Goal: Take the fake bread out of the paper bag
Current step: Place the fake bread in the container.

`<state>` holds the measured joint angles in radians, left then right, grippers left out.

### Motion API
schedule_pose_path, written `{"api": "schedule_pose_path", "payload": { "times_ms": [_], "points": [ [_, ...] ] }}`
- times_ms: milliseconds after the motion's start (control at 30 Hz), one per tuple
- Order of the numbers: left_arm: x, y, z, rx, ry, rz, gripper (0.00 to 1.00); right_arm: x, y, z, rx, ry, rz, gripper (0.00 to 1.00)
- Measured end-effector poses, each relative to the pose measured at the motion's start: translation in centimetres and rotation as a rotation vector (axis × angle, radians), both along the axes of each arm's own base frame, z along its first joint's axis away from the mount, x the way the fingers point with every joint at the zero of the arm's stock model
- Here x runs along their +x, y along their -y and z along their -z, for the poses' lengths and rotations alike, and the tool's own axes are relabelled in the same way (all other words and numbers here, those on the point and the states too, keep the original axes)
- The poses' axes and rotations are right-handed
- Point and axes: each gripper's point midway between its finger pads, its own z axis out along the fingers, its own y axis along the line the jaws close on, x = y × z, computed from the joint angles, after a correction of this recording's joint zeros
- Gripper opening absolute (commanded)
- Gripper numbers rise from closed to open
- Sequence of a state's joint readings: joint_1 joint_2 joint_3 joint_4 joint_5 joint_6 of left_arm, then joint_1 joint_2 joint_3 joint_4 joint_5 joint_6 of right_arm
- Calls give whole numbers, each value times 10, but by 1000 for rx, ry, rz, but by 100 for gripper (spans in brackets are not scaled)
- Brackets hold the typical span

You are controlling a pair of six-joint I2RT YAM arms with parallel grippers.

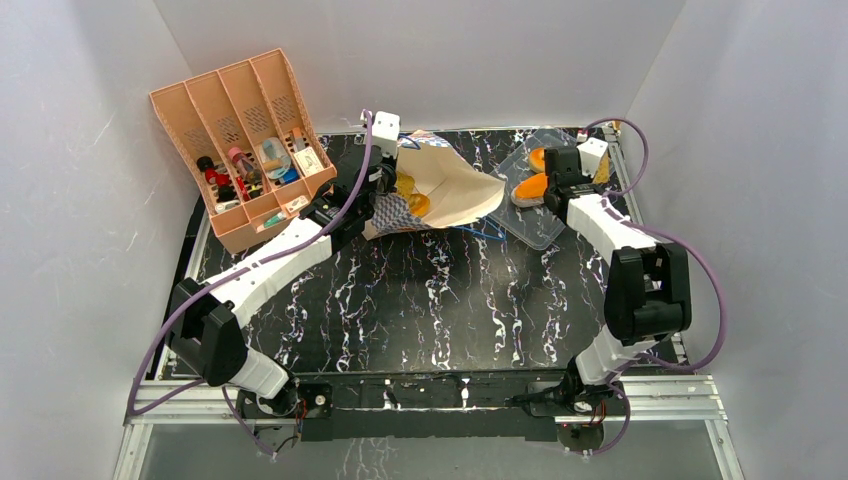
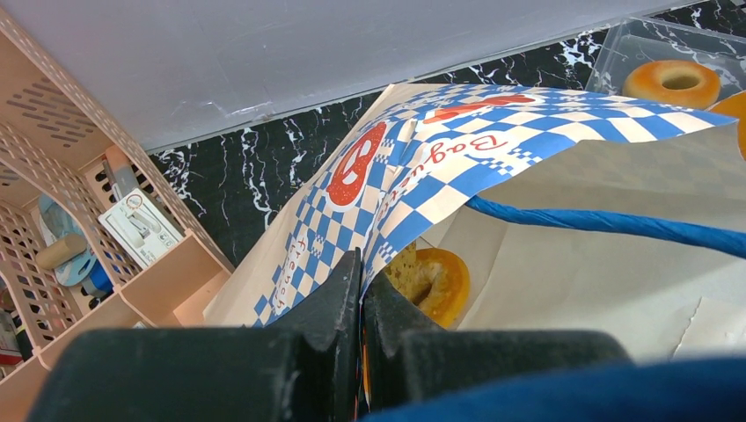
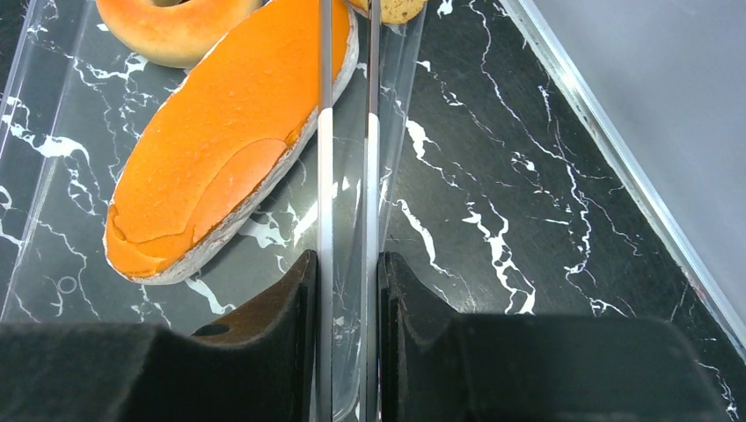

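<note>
The paper bag (image 1: 455, 185) lies on its side at the back of the table, mouth toward the right. My left gripper (image 2: 361, 259) is shut on its checkered rim (image 2: 413, 189), holding the mouth apart. Inside sit a golden ring bagel (image 2: 444, 283) and a brown speckled piece (image 2: 403, 266). My right gripper (image 3: 347, 259) is shut on metal tongs (image 3: 325, 176) over the clear tray (image 1: 545, 228). In the tray lie the long orange-topped loaf (image 3: 220, 132), another bagel (image 3: 167, 18) and a tan piece (image 3: 391, 9) at the tongs' tips.
An orange slotted organiser (image 1: 240, 140) with several small items stands at the back left, close to the bag. A blue cord handle (image 2: 616, 224) crosses the bag's mouth. The table's metal edge (image 3: 616, 167) and side wall run right of the tray.
</note>
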<state>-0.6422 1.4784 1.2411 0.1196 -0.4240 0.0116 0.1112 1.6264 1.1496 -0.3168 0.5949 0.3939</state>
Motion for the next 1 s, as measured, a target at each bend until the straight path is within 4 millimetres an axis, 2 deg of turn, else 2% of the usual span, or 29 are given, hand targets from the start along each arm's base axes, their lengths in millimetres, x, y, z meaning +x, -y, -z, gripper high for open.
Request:
{"api": "schedule_pose_path", "payload": {
  "times_ms": [467, 567, 767, 1000],
  "points": [
    [0, 0, -1, -2, 3, -1, 0, 10, -6, 15, 18, -14, -25, 1],
    [1, 0, -1, -2, 3, -2, 0, 15, -7, 12, 21, -8, -28, 5],
    [1, -1, 0, -2, 2, -4, 0, 39, -12, 12, 34, -14, -40, 22],
    [1, -1, 0, -2, 1, -4, 0, 38, -16, 19, 49, -40, -54, 35]
  ]
}}
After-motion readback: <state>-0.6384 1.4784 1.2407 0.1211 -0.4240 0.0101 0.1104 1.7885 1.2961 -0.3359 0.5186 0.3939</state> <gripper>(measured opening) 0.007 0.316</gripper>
